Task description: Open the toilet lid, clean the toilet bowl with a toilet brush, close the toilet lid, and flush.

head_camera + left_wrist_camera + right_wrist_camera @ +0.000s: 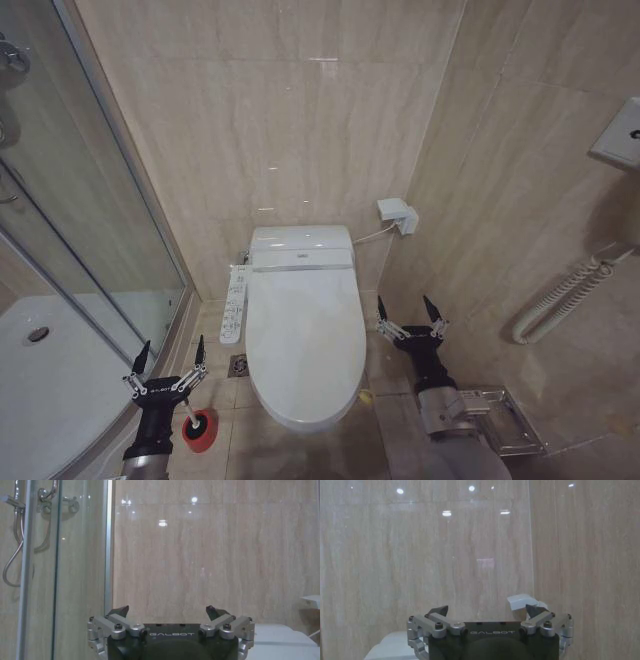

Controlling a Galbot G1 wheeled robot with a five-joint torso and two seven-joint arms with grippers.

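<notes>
- Lid (pixel 303 340) is down, between my two grippers.
- Left gripper (pixel 170 359), right gripper (pixel 410 312): fingers wide apart, holding nothing.
- Brush (pixel 197 428) sits just under my left fingers; I might knock it over.

Glossy white toilet lid (pixel 303 335) lies shut between both grippers' fingers; toilet brush (pixel 196 425) in red holder beneath left fingers (pixel 199 352).

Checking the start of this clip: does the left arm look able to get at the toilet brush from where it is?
Probably yes. The left gripper hangs open, holding nothing, just above the toilet brush in its red holder on the floor left of the closed toilet lid. Nothing stands between them.
</notes>
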